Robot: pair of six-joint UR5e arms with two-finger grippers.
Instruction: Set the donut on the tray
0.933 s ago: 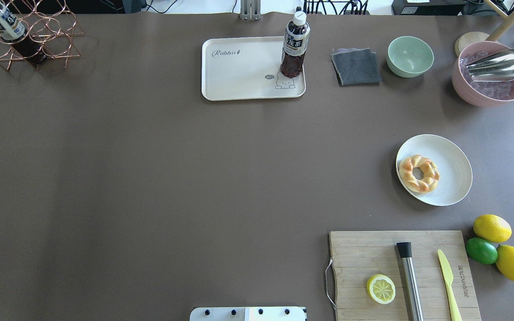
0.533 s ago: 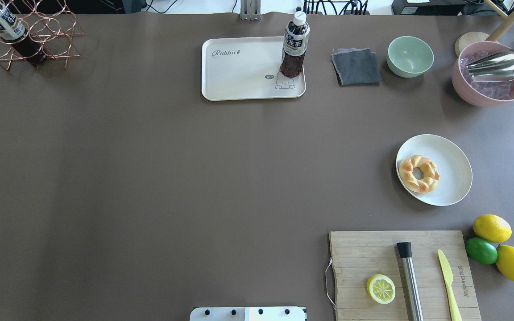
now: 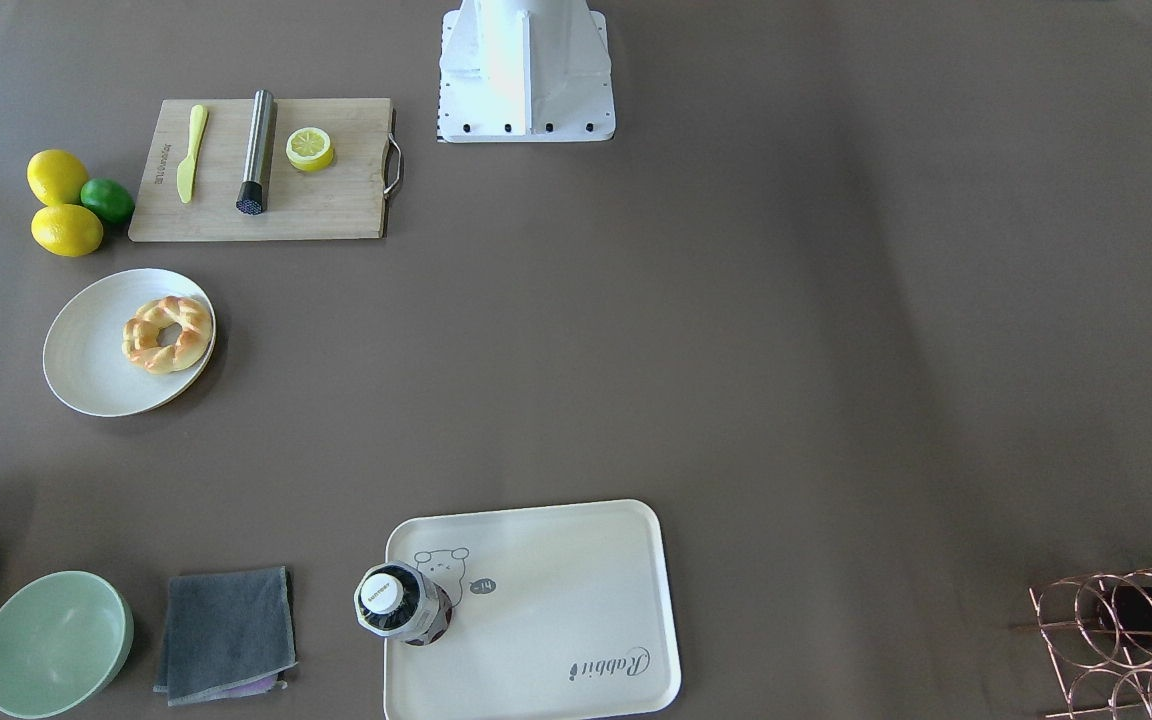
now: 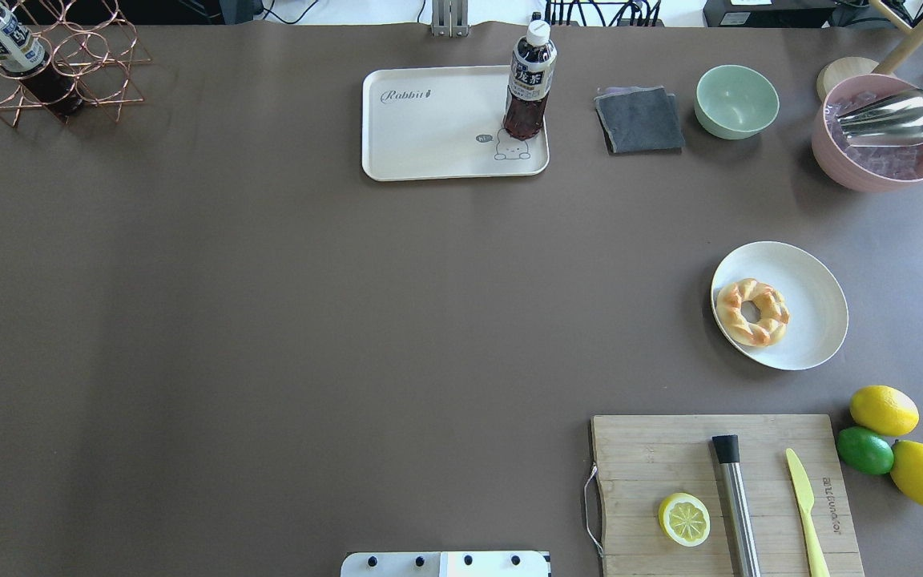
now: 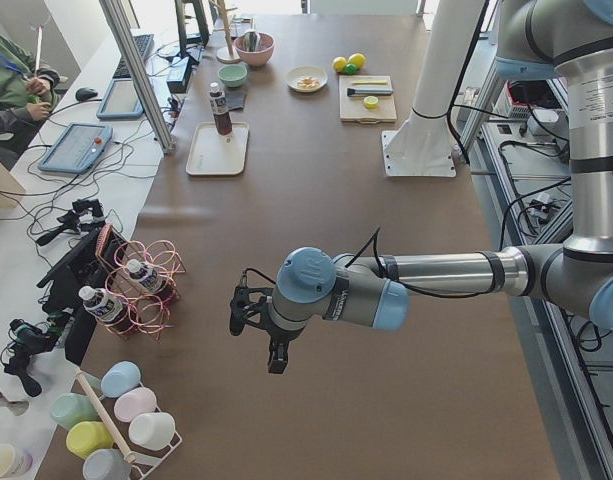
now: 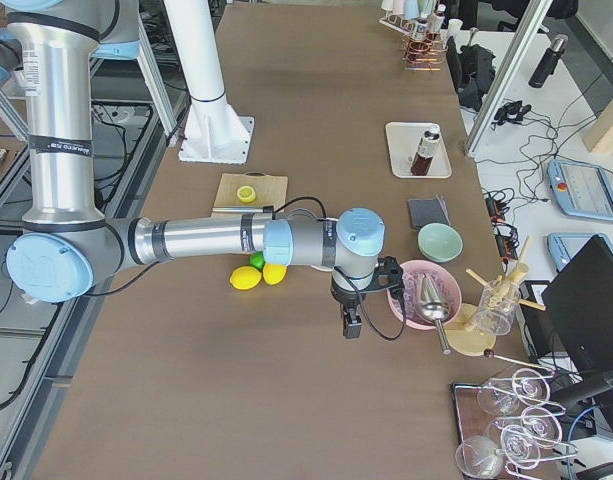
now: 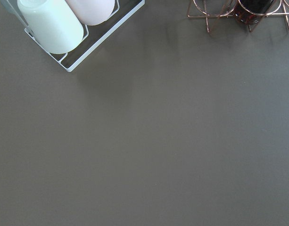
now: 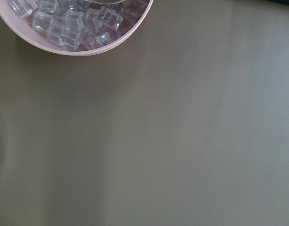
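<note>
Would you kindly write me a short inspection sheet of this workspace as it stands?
Surface: brown table, no spills seen.
Job's things: donut lies on a round plate; tray carries a bottle at its bear corner.
Clutter: cutting board, grey cloth, green bowl, pink ice bowl.
Grippers: left gripper near the copper rack, right gripper near the pink ice bowl; both open.
Cables: cable bundle behind the table's far edge.
Surroundings: operator at the side bench.

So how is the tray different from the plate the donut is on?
The tray is a rectangle with rounded corners; the plate is round. The tray has a little bear drawing and the word "Rabbit" on it; the plate is plain. The tray carries a standing bottle at one corner; the plate carries the donut, off to one side. Both are whitish and lie flat.
</note>
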